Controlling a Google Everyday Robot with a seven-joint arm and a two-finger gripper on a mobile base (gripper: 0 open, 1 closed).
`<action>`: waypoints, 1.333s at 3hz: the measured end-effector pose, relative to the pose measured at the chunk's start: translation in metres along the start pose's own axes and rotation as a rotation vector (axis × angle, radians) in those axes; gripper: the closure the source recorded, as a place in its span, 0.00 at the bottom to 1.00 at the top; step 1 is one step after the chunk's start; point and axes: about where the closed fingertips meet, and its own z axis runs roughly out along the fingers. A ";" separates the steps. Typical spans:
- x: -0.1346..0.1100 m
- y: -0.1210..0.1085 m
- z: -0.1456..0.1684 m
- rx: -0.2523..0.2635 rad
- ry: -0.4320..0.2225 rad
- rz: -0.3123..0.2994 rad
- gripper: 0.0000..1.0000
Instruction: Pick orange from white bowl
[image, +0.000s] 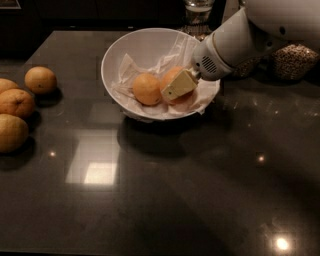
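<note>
You have the bowl (111, 62) on the table (150, 200), rear centre. In it: the orange (170, 76), gripper (177, 86) at its front; second orange (146, 89) just left.

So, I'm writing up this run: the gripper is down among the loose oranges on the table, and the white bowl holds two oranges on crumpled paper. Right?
Not quite. The camera view shows the gripper down inside the white bowl, at the deeper-coloured orange, not among the loose oranges on the table. The rest holds.
</note>
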 end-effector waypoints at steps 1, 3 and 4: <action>-0.014 0.000 -0.028 -0.091 -0.142 -0.062 1.00; -0.038 0.002 -0.062 -0.190 -0.318 -0.340 1.00; -0.039 0.003 -0.062 -0.186 -0.319 -0.365 1.00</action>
